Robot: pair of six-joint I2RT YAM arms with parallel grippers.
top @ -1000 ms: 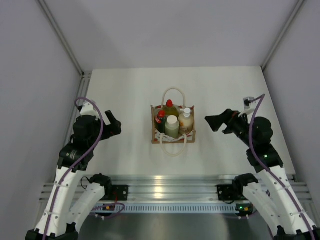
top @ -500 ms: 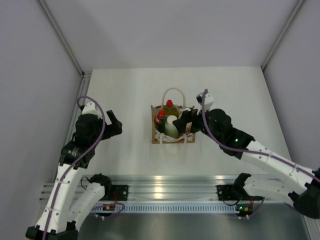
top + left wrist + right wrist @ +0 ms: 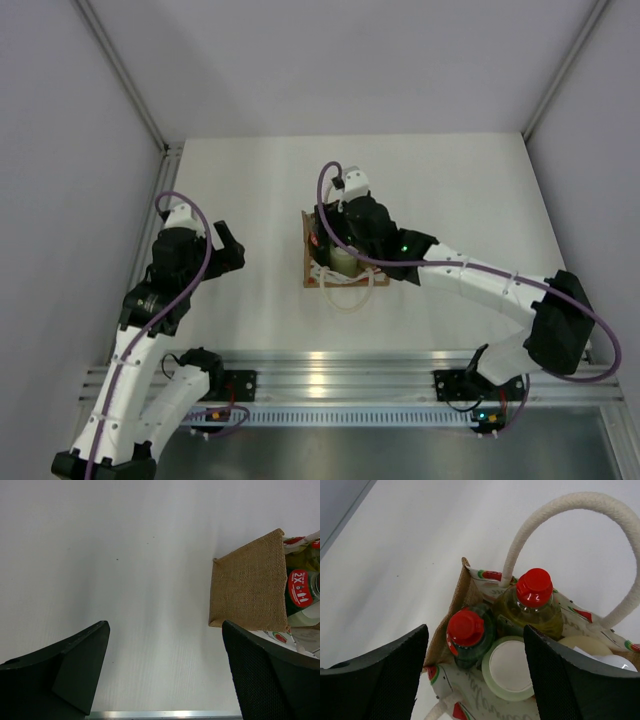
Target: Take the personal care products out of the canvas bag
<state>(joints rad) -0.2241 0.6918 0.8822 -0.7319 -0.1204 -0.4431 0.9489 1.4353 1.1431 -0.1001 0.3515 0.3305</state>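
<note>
The tan canvas bag [image 3: 462, 587] stands at the table's middle [image 3: 308, 262], its cream rope handle [image 3: 570, 510] arching up. Inside stand the dark green bottle with a red cap [image 3: 467, 635], the yellow bottle with a red cap [image 3: 532, 597], the pale green bottle with a white cap [image 3: 512, 667] and part of the cream bottle [image 3: 582, 645]. My right gripper [image 3: 475, 630] is open and empty just above the bag [image 3: 335, 240], its jaws either side of the dark green and pale green bottles. My left gripper [image 3: 165, 625] [image 3: 225, 245] is open and empty, left of the bag.
The bag's plain burlap side [image 3: 247, 592] faces the left wrist camera. The white table [image 3: 250, 180] has grey walls at left, right and back. An aluminium rail [image 3: 330, 365] runs along the near edge.
My right arm has swung from the table's right side leftward to above the bag, now covering most of it in the top view. The left arm has barely moved.
</note>
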